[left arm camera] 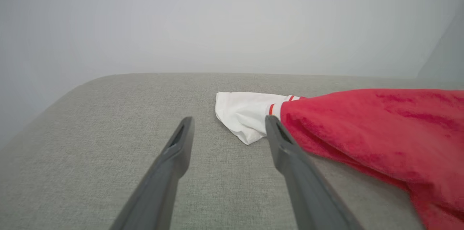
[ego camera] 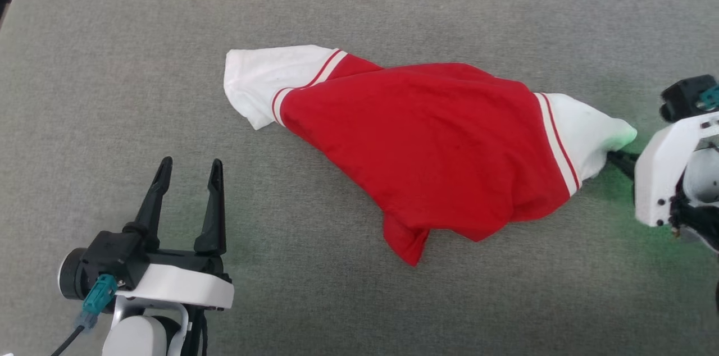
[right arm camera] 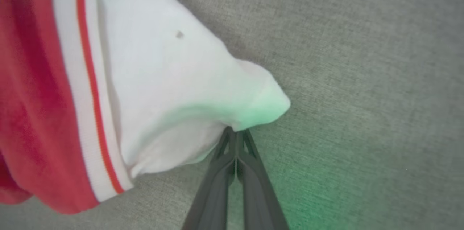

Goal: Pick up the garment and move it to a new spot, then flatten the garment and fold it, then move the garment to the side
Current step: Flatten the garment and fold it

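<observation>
Fingers (right arm camera: 221,175), right gripper (right arm camera: 235,132): I hold them pinched shut on the T-shirt (ego camera: 438,142), three-o'clock sleeve (right arm camera: 174,77), presumably for lifting. Left gripper (ego camera: 191,168), seven o'clock: spread, empty.

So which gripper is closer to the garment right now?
Right. The right gripper is shut on the sleeve tip of the garment; the left gripper stands open, apart from its other sleeve.

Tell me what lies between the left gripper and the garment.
Nothing: only bare grey cushion. The open left gripper stands apart from the garment, as the head view shows.
</observation>
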Robot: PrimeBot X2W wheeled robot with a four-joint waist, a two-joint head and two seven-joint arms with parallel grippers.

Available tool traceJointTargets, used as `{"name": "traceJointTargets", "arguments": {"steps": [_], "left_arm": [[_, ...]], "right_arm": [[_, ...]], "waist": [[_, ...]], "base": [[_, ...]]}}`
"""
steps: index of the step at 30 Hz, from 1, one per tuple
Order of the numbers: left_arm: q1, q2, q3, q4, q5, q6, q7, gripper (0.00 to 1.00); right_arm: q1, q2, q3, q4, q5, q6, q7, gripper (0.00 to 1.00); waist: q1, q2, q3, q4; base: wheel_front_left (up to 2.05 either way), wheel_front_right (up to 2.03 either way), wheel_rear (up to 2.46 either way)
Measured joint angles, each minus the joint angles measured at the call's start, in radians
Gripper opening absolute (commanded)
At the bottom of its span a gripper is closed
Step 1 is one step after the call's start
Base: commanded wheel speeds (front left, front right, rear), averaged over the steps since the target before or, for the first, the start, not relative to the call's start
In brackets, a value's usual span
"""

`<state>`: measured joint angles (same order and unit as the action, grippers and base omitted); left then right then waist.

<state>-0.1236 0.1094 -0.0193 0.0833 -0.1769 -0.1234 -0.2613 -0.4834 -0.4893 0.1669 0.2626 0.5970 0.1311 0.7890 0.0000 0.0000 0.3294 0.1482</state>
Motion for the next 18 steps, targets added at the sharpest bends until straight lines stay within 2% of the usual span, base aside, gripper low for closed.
{"name": "traceJointTargets", "arguments": {"steps": [6, 9, 12, 16, 18], "left_arm": [[0.0, -0.01, 0.008, 0.005, 0.009, -0.004, 0.0, 1.0], [-0.002, -0.007, 0.002, 0.003, 0.008, -0.005, 0.0, 1.0], [-0.002, -0.003, -0.001, 0.001, 0.002, -0.006, 0.0, 1.0], [-0.002, 0.0, 0.001, 0.003, -0.003, -0.006, 0.0, 1.0], [-0.002, 0.001, 0.003, 0.007, -0.007, -0.006, 0.0, 1.0]], "right_arm": [[0.0, -0.023, -0.091, 0.009, -0.03, 0.0, -0.06, 0.0], [0.007, -0.078, -0.194, 0.031, -0.102, 0.0, -0.093, 0.0], [0.041, -0.104, -0.28, 0.048, -0.144, 0.0, -0.109, 0.0], [0.092, -0.105, -0.376, 0.064, -0.2, 0.0, -0.155, 0.0], [0.101, -0.081, -0.409, 0.076, -0.22, 0.0, -0.183, 0.0]], "waist": [[0.0, 0.0, -0.01, -0.025], [0.0, 0.0, -0.011, -0.036], [0.0, 0.0, -0.009, -0.038], [0.0, 0.0, -0.005, -0.04], [0.0, 0.0001, -0.003, -0.043]], "base": [[0.0, 0.0, 0.0], [0.0, 0.0, 0.0], [0.0, 0.0, 0.0], [0.0, 0.0, 0.0], [0.0, 0.0, 0.0]]}}
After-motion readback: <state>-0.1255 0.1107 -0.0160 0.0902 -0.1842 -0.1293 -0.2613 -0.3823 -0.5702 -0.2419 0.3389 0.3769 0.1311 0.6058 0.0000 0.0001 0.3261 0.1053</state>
